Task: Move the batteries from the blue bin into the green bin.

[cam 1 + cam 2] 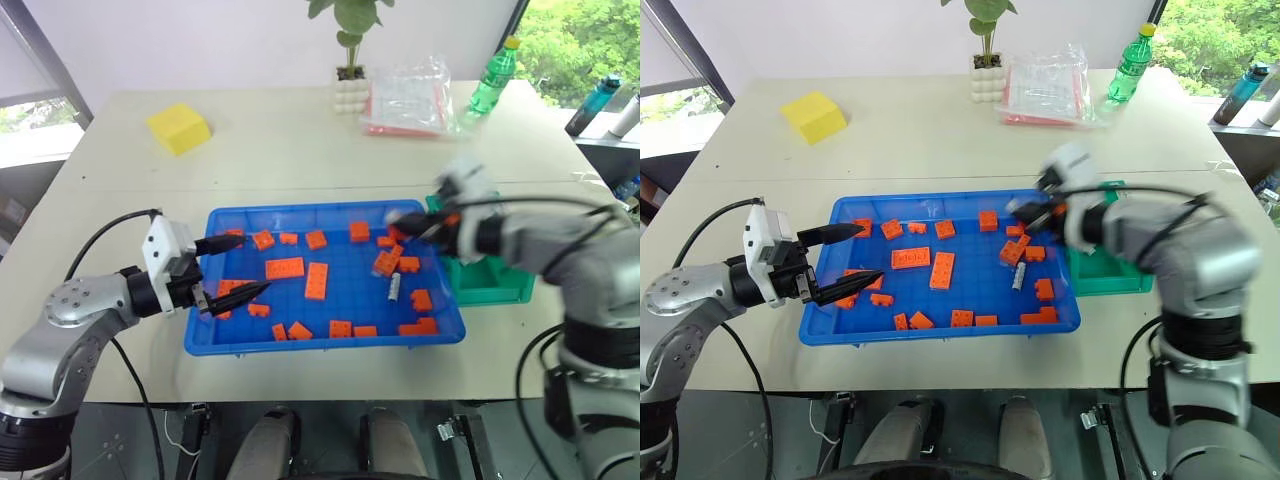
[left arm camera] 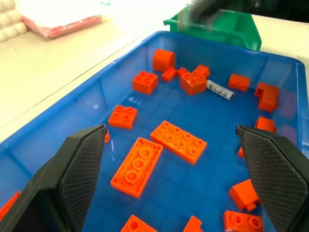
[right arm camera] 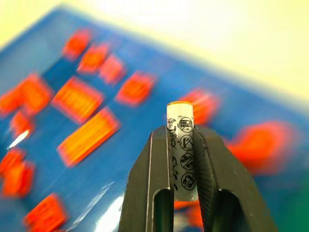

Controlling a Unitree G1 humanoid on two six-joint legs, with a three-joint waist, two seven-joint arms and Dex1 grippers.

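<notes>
pinching battery (image 3: 180, 154) | right claw (image 3: 182, 140) (upright between fingers) | above blue bin (image 1: 330, 343)

Both eye views look forward and down from head height over the table (image 1: 300, 150), taking in the whole blue bin (image 1: 335, 340), the green bin (image 1: 495, 290) and both arms; the right eye sits slightly to the side, so everything shifts left in it. The left wrist view looks low along the blue bin's floor, close to the bricks (image 2: 178, 141), toward the green bin at its far end. The right wrist view looks steeply down over the blue bin, very near a battery (image 3: 181, 154) between its fingers (image 3: 145, 193).
</notes>
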